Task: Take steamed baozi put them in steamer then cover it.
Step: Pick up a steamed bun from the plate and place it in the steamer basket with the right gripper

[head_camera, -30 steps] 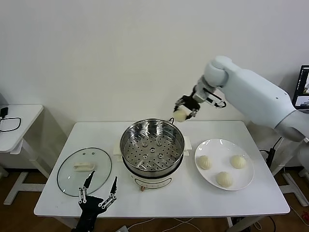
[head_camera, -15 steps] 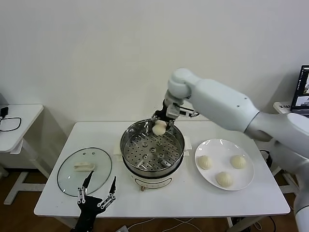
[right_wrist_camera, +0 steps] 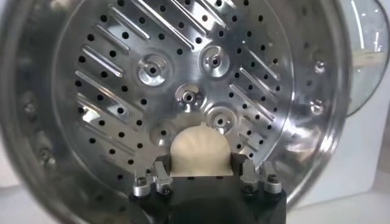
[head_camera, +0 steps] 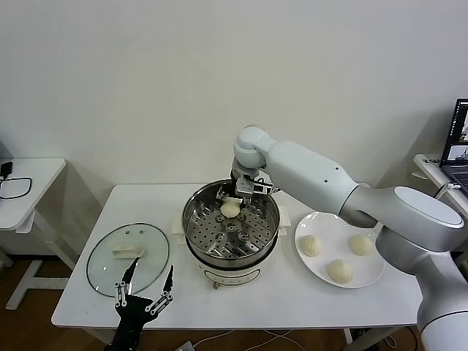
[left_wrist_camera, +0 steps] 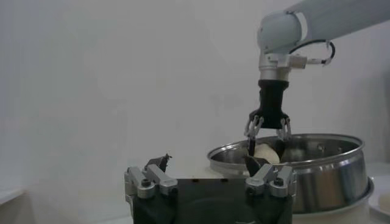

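Head view: our right hand reaches into the steamer at its far side, fingers spread to either side of one baozi resting on the perforated tray. Three more baozi sit on the white plate, right. Our left hand hovers open near the glass lid on the counter.
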Motion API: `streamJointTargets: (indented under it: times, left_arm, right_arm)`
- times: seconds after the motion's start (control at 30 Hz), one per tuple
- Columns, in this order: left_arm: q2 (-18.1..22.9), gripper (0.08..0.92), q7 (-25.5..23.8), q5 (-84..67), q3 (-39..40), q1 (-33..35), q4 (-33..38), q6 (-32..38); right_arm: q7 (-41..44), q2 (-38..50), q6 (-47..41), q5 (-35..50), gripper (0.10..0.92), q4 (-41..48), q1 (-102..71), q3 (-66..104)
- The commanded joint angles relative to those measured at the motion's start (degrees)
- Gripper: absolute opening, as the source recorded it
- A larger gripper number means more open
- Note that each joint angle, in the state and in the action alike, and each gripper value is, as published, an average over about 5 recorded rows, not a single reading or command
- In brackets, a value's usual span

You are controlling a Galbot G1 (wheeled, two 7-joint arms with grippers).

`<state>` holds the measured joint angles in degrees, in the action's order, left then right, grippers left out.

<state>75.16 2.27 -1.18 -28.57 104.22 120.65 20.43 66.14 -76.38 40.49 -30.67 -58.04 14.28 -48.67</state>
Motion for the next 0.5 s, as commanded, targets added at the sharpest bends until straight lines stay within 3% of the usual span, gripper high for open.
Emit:
streamJointTargets:
  times: [0.03,0.27,0.5]
  left_arm:
    - [-0.03,0.823,0.05,-0.03,-0.02,-0.02,-0.08,0.02]
    - [-0.13,0.823,0.11,-0.06,-0.19,-0.03,-0.08,0.02]
    - [-0.07,0.823,0.07,0.0,0.02,-0.04,0.23,-0.24]
  right_arm:
    - [-0.51,-1.5,0.22,-2.63,0.799,1.37,-1.56,0.54]
    - [2.0,3.41,-1.85,2.2,0.822,-4.01,1.81,2.18]
    - [7.7,16.96,-16.45,21.46,0.823,-8.0,9.33,0.2]
